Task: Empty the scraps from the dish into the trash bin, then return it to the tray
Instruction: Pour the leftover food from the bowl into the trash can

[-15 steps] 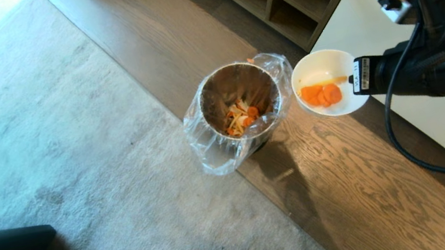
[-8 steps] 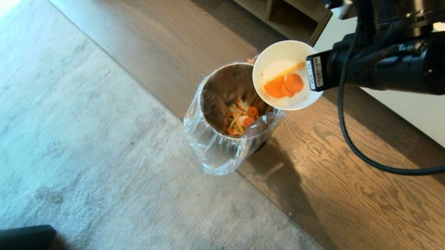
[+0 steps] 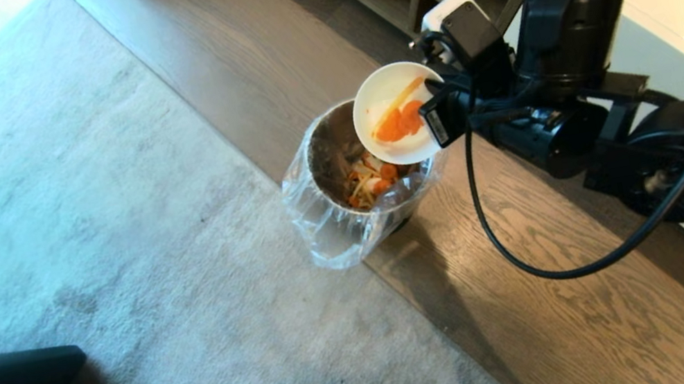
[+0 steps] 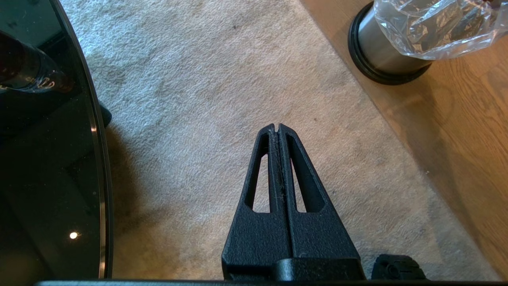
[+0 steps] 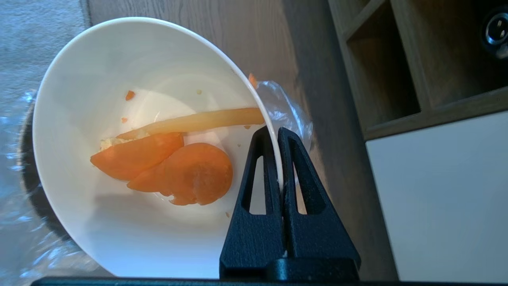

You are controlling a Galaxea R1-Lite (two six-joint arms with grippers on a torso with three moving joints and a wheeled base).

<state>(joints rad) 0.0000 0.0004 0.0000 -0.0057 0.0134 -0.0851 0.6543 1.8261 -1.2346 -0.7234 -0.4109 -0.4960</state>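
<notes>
Right claw pinches the tilted dish by its rim, over the trash bin

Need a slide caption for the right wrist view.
Right gripper pinches tilted dish rim, scraps inside, above bin.

No text can be read anywhere; the white label on the right arm, beside the dish, carries print too small to make out.
</notes>
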